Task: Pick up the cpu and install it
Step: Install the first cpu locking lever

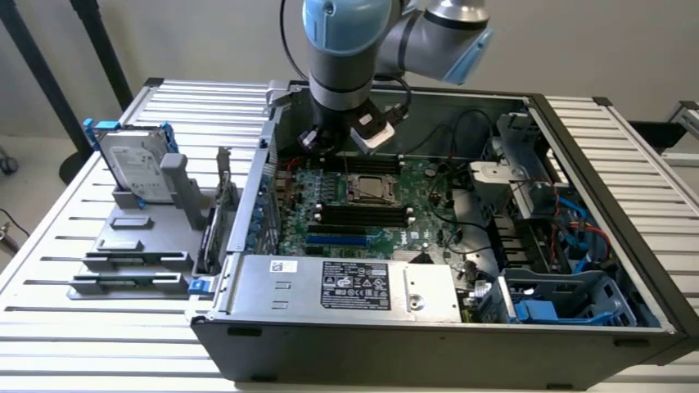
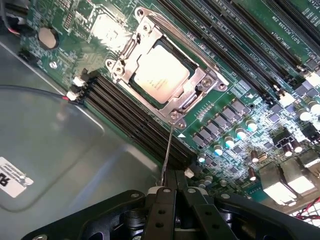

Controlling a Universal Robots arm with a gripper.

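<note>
The cpu is a square chip with a silver top, lying flat in its metal socket frame on the green motherboard. In the exterior view the cpu sits mid-board inside the open computer case. My gripper hovers shut a short way off the socket's corner, apart from the chip. A thin metal socket lever runs from that corner to my fingertips; whether they pinch it I cannot tell. In the exterior view my gripper hangs over the board's far edge.
Black memory slots run beside the socket, with capacitors and connectors on its other side. A grey labelled power-supply box fills the case's near side. A hard drive with blue bracket stands on a rack at the exterior view's left. Cables lie toward the right.
</note>
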